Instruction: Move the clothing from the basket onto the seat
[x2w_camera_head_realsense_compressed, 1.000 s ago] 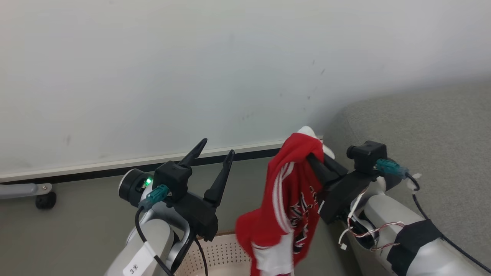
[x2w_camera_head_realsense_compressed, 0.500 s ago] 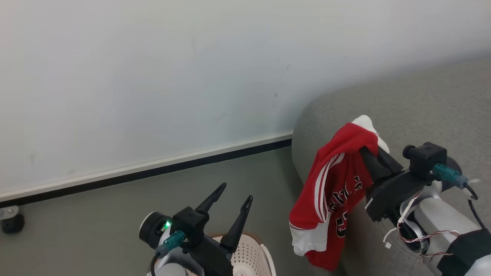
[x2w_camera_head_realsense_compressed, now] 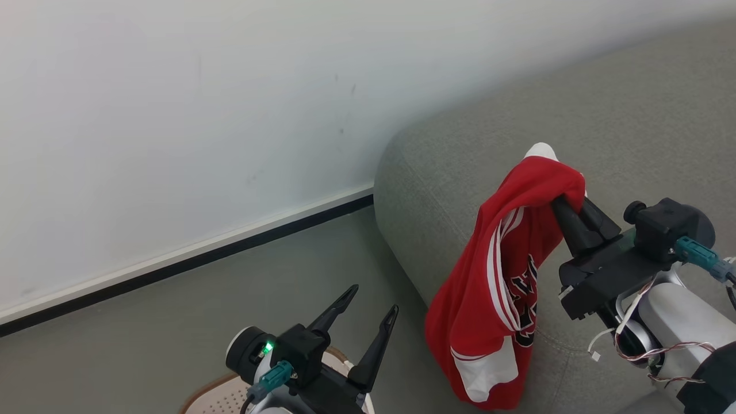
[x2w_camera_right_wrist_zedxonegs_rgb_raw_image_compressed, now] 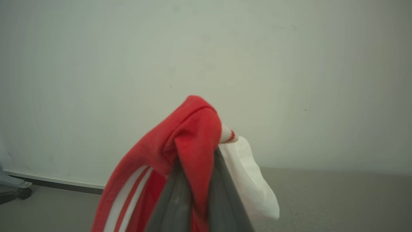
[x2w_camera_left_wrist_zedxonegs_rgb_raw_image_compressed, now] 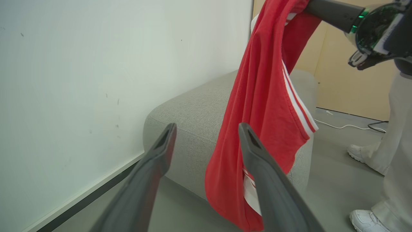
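Note:
The clothing (x2w_camera_head_realsense_compressed: 494,287), a red garment with white stripes and a white panel, hangs from my right gripper (x2w_camera_head_realsense_compressed: 560,198), which is shut on its top fold. It dangles in front of the rounded end of the grey seat (x2w_camera_head_realsense_compressed: 575,115), above the floor. My left gripper (x2w_camera_head_realsense_compressed: 372,299) stands open and empty, low at the centre, just over the basket (x2w_camera_head_realsense_compressed: 198,394), whose brown rim peeks in at the bottom edge. In the left wrist view the open left gripper (x2w_camera_left_wrist_zedxonegs_rgb_raw_image_compressed: 207,129) points at the hanging clothing (x2w_camera_left_wrist_zedxonegs_rgb_raw_image_compressed: 264,96) and the seat (x2w_camera_left_wrist_zedxonegs_rgb_raw_image_compressed: 193,119). The right wrist view shows the right gripper (x2w_camera_right_wrist_zedxonegs_rgb_raw_image_compressed: 196,158) pinching red cloth (x2w_camera_right_wrist_zedxonegs_rgb_raw_image_compressed: 190,129).
A white wall (x2w_camera_head_realsense_compressed: 172,115) with a black skirting strip runs behind the grey floor (x2w_camera_head_realsense_compressed: 172,310). A person's legs (x2w_camera_left_wrist_zedxonegs_rgb_raw_image_compressed: 396,129) in white trousers and white shoes stand beyond the seat, near a cable (x2w_camera_left_wrist_zedxonegs_rgb_raw_image_compressed: 347,125) on the floor. A castor (x2w_camera_right_wrist_zedxonegs_rgb_raw_image_compressed: 16,193) sits by the wall.
The head camera has swung toward the seat. My right gripper has carried the clothing from above the basket to the seat's end. The left gripper stays open.

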Robot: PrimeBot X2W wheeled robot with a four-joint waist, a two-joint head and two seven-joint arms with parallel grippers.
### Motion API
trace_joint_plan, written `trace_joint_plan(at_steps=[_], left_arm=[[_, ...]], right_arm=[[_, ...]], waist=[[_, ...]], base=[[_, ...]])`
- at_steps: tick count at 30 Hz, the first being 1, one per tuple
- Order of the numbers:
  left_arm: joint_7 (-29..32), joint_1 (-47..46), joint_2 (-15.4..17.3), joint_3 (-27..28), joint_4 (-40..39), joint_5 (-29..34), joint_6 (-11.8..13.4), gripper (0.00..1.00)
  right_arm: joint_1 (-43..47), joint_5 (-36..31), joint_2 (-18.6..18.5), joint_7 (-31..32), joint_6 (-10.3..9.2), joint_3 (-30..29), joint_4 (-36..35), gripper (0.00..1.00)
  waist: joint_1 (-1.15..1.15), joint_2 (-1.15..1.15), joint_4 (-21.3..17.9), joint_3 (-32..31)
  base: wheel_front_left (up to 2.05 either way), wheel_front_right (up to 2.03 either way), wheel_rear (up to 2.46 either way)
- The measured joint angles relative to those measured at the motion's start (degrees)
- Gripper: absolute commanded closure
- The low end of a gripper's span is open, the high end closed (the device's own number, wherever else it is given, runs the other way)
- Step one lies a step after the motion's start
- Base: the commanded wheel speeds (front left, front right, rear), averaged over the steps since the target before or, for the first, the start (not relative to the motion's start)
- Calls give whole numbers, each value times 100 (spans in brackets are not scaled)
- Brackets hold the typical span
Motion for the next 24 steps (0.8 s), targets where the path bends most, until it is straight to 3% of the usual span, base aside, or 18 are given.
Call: trace_joint_plan(at_steps=[6, 13, 18, 24], left_arm=[[-26, -2, -45, -49, -46, 51, 13, 0], [-42, -39, -55, -89, -119, 90, 55, 0], [-43, -182, -9, 0, -258, 115, 111, 0], [-43, -422, 105, 51, -443, 263, 112, 0]], right_arm=[[-1, -2, -91, -1, 2, -49, -134, 100], [-296, 200, -77, 3, 157, -268, 25, 100], [-1227, 215, -13, 80, 263, -492, 118, 100], [-2646, 243, -32, 236, 381, -924, 756, 100]], waist=[[0, 0, -291, 196], [0, 0, -401, 561], [1, 0, -369, 863], [1, 1, -245, 1238]], base=[[0, 0, 0], [0, 0, 0], [0, 0, 0], [0, 0, 0]])
